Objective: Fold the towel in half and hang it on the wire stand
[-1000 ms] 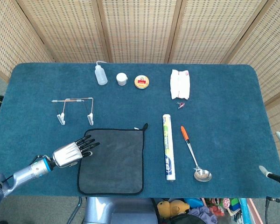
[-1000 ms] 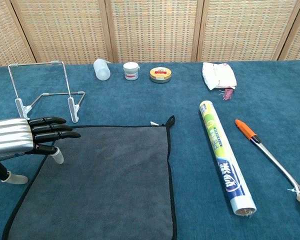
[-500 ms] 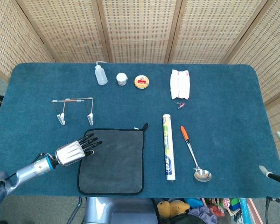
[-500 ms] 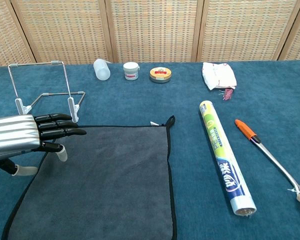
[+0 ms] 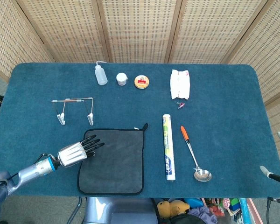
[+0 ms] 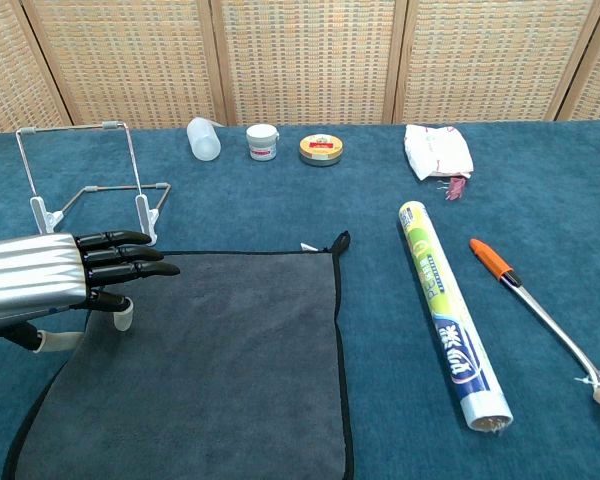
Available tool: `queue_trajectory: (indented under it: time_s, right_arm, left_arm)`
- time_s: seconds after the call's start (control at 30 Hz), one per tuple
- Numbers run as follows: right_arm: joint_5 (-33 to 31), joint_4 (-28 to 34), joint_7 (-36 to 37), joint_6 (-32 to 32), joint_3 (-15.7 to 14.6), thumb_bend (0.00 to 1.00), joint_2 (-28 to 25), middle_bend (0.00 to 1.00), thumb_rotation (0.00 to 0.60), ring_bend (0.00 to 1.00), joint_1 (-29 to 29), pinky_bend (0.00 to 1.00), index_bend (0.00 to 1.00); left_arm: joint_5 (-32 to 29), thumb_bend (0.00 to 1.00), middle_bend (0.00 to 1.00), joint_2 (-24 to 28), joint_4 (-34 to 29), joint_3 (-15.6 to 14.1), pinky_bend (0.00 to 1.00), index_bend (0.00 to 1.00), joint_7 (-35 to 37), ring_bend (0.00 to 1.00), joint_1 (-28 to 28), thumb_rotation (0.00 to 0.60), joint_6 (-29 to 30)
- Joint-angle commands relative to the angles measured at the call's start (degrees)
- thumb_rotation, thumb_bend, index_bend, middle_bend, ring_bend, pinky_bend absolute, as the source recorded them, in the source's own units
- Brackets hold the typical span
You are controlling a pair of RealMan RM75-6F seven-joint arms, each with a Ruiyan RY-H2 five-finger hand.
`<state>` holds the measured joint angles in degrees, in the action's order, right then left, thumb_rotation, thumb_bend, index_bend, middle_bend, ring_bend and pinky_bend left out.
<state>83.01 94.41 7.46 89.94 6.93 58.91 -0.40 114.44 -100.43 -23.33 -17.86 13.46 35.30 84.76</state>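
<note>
1. Clearly the fold has not begun: the left hand (image 5: 77, 152) is down at the towel's (image 5: 114, 161) left edge, fingers extended and apart, grasping nothing.
2. Next, I judge, it must pinch that edge and carry it across.
3. Dark grey with black trim, the towel lies flat and unfolded, just below the wire stand (image 5: 74, 110) on the table (image 5: 233, 112).
4. Only a sliver of the right hand (image 5: 279, 163) shows; its state is unclear.

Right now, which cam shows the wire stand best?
Chest view: the wire stand appears large, its upright frame and white feet clear, behind the left hand. Head view shows it whole but small, from above, beyond the towel.
</note>
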Motion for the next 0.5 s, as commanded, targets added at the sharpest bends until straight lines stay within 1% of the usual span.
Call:
queue_trajectory:
  time_s: [0.03, 0.23, 0.3, 0.37, 0.43, 0.5]
  right_arm:
    - [0.03, 0.01, 0.00, 0.00, 0.00, 0.00, -0.02, 0.00, 0.600, 0.00, 0.01, 0.00, 0.00]
    - [0.15, 0.06, 0.09, -0.05, -0.09, 0.00, -0.07, 0.00, 0.600, 0.00, 0.00, 0.00, 0.00]
    - [0.18, 0.06, 0.15, -0.07, -0.11, 0.00, -0.10, 0.00, 0.600, 0.00, 0.00, 0.00, 0.00]
    - [0.11, 0.08, 0.28, -0.11, -0.08, 0.00, -0.15, 0.00, 0.600, 0.00, 0.02, 0.00, 0.00]
    - [0.03, 0.07, 0.43, -0.13, -0.03, 0.00, -0.21, 0.00, 0.600, 0.00, 0.02, 0.00, 0.00]
    - [0.03, 0.06, 0.52, -0.16, -0.04, 0.00, -0.24, 0.00, 0.600, 0.00, 0.02, 0.00, 0.00]
  left_arm:
    - [-0.13, 0.38, 0.00, -0.08, -0.03, -0.11, 0.00, 0.47, -0.17, 0.00, -0.04, 0.600, 0.10]
    - [-0.49, 0.41, 0.00, -0.41, -0.09, -0.15, 0.00, 0.51, -0.59, 0.00, -0.02, 0.600, 0.58]
    - [-0.64, 0.41, 0.00, -0.58, -0.07, -0.02, 0.00, 0.55, -0.79, 0.00, 0.00, 0.600, 1.05]
    - [-0.99, 0.41, 0.00, -0.83, -0.13, 0.33, 0.00, 0.62, -0.97, 0.00, 0.07, 0.600, 1.64]
    - [-1.23, 0.41, 0.00, -0.95, -0.31, 0.52, 0.01, 0.67, -0.94, 0.00, 0.17, 0.600, 1.89]
    - [-1.33, 0.41, 0.00, -0.99, -0.41, 0.61, 0.01, 0.70, -1.12, 0.00, 0.31, 0.600, 2.09]
